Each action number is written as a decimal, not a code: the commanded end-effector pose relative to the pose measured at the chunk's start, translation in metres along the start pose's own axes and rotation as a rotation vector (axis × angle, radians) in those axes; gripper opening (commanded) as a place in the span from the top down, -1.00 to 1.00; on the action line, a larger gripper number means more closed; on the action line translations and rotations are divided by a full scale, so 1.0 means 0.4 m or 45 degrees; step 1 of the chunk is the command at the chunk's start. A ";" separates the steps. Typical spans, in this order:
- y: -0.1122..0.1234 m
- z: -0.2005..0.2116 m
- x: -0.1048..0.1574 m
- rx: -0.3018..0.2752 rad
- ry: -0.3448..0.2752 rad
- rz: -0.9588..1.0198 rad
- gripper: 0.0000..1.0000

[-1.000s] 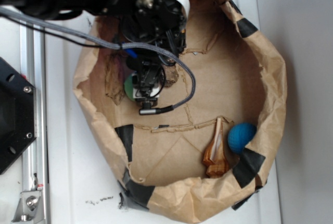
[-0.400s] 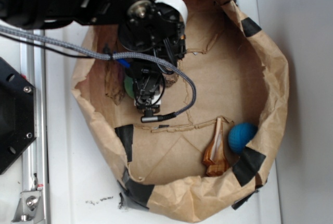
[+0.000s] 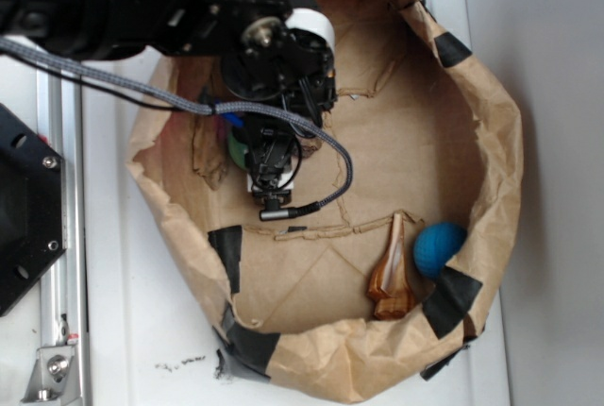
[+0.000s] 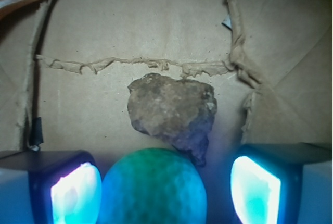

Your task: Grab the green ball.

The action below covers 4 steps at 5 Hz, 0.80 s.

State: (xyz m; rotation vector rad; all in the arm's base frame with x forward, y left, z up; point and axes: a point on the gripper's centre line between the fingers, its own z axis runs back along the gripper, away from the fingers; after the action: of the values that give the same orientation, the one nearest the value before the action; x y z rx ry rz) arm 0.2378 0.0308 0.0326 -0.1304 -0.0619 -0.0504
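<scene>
The hand (image 4: 165, 190) is open, its pads (image 4: 75, 193) on either side of the green ball (image 4: 152, 187) at the frame's bottom centre; a rock (image 4: 171, 112) touches the ball's top right.

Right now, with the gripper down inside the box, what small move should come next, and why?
Probably close the gripper. The wrist view shows the green ball sitting between the two open fingers, with a small gap only on the right side. A brown rock lies just beyond the ball, so pushing forward looks unwise.
</scene>
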 end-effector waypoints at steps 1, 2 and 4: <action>-0.027 -0.062 -0.045 0.036 0.019 -0.046 -1.00; -0.051 -0.074 -0.086 0.018 0.034 -0.048 -1.00; -0.069 -0.066 -0.137 0.016 -0.009 -0.010 1.00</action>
State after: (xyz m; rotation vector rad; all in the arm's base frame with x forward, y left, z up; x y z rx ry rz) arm 0.1960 0.0093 0.0118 -0.1067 -0.1084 -0.0611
